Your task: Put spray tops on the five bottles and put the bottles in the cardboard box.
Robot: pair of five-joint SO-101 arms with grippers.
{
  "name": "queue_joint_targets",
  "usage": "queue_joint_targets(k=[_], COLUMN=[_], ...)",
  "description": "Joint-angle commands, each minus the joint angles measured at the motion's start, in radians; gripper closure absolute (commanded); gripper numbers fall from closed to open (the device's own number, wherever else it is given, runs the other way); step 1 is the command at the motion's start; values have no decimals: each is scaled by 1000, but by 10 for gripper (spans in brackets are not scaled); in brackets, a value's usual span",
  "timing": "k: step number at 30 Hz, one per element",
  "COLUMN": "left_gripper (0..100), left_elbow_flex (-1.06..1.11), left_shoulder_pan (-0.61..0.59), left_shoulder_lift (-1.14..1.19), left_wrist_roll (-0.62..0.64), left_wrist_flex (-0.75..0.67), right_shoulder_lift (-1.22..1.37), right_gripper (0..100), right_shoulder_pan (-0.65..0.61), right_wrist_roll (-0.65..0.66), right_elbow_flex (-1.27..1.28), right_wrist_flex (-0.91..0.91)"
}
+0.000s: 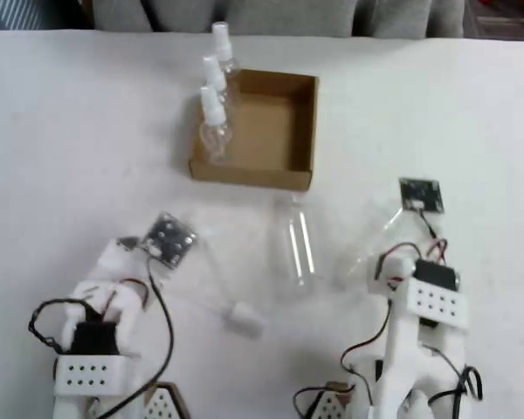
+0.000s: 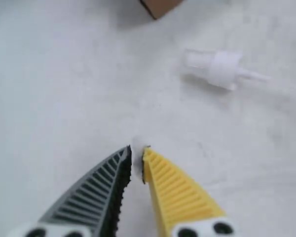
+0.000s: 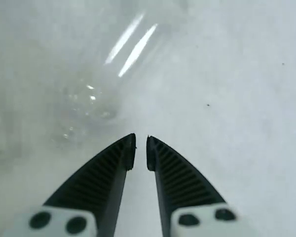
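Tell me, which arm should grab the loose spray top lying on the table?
Probably left. The spray top lies just ahead of the left claw, while the right claw faces a clear bottle instead.

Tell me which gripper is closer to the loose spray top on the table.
Left. The left gripper sits close by the spray top; the right gripper is farther off, at a clear bottle.

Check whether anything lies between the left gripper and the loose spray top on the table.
Nothing visible does: bare table is all that lies between the left gripper and the spray top.
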Motion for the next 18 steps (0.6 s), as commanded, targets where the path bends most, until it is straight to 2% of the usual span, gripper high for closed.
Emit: queue_joint_targets(k=[1, 7, 13, 15, 18], left_gripper=[939, 938, 930, 888, 812], left_elbow_flex=[-190, -293, -290, -290, -290], left_shoulder_pan=[101, 272, 470, 541, 633], left_shoulder_lift=[-19, -19, -19, -19, -19], left_wrist_roll=[-31, -140, -230, -249, -250], left_wrist_flex=[213, 420, 525, 557, 569], right_shoulder_lift=[-22, -22, -22, -22, -22], right_gripper=[981, 981, 981, 981, 981], right_shoulder_pan=[67, 119, 119, 120, 119], right_wrist_roll=[52, 54, 55, 60, 135], right_elbow_flex=[9, 28, 34, 35, 60], right_wrist_flex=[-13, -19, -19, -19, -28])
